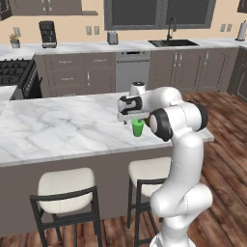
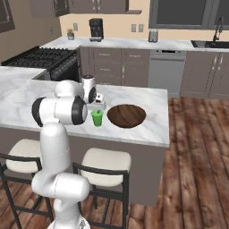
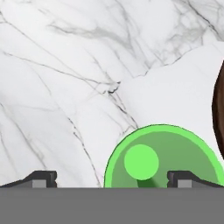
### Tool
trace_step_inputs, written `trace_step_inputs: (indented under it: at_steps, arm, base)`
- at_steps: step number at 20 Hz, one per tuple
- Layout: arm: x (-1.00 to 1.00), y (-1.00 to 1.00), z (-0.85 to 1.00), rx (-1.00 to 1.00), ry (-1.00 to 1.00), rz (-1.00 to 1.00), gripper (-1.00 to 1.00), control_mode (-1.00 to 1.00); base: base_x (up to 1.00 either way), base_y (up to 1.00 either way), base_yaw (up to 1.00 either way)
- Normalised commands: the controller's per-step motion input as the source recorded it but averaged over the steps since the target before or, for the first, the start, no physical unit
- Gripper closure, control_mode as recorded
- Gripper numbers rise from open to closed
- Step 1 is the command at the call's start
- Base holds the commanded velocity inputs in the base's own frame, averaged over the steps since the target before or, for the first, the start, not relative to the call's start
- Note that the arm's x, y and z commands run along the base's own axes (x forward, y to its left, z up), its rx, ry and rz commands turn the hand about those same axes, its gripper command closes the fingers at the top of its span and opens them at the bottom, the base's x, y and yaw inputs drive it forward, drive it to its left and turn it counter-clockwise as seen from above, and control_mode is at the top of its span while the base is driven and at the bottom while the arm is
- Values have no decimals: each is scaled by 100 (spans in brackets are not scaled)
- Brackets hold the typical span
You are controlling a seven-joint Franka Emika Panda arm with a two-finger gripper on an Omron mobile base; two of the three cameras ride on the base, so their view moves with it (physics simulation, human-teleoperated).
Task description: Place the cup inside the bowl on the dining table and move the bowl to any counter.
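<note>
The small green tumbler cup (image 2: 97, 118) stands upright on the white marble dining table (image 2: 147, 126), the wide dark brown bowl (image 2: 127, 115) just beside at three o'clock. The gripper (image 3: 112, 180) hangs above the cup, fingers apart; the hand view shows the cup's open mouth.

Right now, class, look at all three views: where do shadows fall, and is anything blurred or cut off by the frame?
Hand view: no clear shadow lies on the dining table beside the cup, whose lower rim is cut off; edges look crisp. Right base view: even light, no glare, the bowl sharp. Left base view: the arm hides most of the bowl.
</note>
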Motion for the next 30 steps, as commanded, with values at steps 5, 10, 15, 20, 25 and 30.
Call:
trace_step_inputs:
  at_steps: [5, 10, 15, 20, 25, 30]
  arm:
    - [0, 11, -2, 0, 0, 0, -100, -100]
    - [1, 2, -12, 0, 0, 0, -100, -100]
    - [3, 0, -18, 0, 0, 0, -100, -100]
    - [5, 0, -16, 0, 0, 0, -100, -100]
    - [0, 0, -9, 0, 0, 0, -100, -100]
    - [0, 0, -4, 0, 0, 0, -100, -100]
  base:
    - [0, 0, 0]
    - [0, 0, 0]
    - [0, 0, 0]
    - [0, 0, 0]
    - [0, 0, 0]
    - [0, 0, 0]
